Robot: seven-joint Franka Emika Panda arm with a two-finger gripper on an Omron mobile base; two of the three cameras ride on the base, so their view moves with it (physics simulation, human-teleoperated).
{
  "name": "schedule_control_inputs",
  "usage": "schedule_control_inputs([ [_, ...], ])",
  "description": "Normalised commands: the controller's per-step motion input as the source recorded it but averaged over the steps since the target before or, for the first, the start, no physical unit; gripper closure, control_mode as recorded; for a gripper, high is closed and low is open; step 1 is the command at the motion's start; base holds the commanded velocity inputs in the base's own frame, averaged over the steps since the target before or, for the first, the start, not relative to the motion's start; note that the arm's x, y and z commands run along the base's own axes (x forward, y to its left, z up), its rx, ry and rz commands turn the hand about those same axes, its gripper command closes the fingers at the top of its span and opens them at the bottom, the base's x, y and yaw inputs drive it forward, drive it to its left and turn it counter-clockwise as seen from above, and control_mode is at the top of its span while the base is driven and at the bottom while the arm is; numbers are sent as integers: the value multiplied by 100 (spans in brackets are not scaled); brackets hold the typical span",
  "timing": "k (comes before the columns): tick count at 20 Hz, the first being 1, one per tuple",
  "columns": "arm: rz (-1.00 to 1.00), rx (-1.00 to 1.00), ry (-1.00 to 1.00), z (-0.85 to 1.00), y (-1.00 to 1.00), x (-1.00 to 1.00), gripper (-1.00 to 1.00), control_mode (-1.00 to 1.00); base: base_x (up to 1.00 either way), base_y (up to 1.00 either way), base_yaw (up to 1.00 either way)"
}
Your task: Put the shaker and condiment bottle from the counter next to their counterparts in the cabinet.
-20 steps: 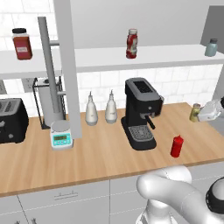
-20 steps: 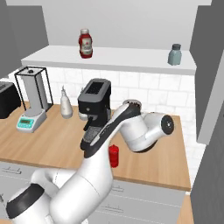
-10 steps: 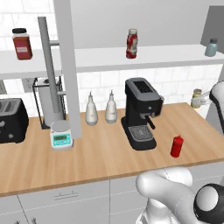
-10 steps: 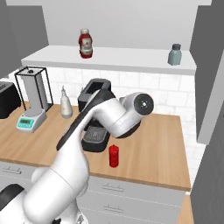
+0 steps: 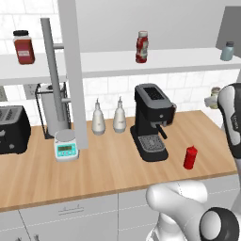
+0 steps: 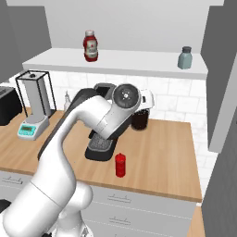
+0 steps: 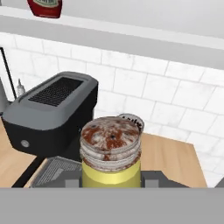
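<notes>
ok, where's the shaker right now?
In the claw: the shaker is held above the counter's right end, right of the coffee machine, below the shelf.

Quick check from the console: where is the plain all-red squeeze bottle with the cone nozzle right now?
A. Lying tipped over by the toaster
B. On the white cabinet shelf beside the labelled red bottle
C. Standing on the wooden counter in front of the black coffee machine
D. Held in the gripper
C: the plain all-red squeeze bottle stands upright on the light-brown wooden counter, just front-right of the black coffee machine, while the gripper holds the yellow-green shaker.
</notes>
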Motion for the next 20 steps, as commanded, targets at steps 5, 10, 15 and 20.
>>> schedule_control_inputs([
  [5, -14, 0, 0, 79, 0, -8, 100, -100, 0, 0, 0],
  [10, -15, 0, 0, 80, 0, -13, 100, -100, 0, 0, 0],
  [15, -14, 0, 0, 78, 0, -12, 100, -100, 0, 0, 0],
  [20, -11, 0, 0, 50, 0, -6, 100, -100, 0, 0, 0],
])
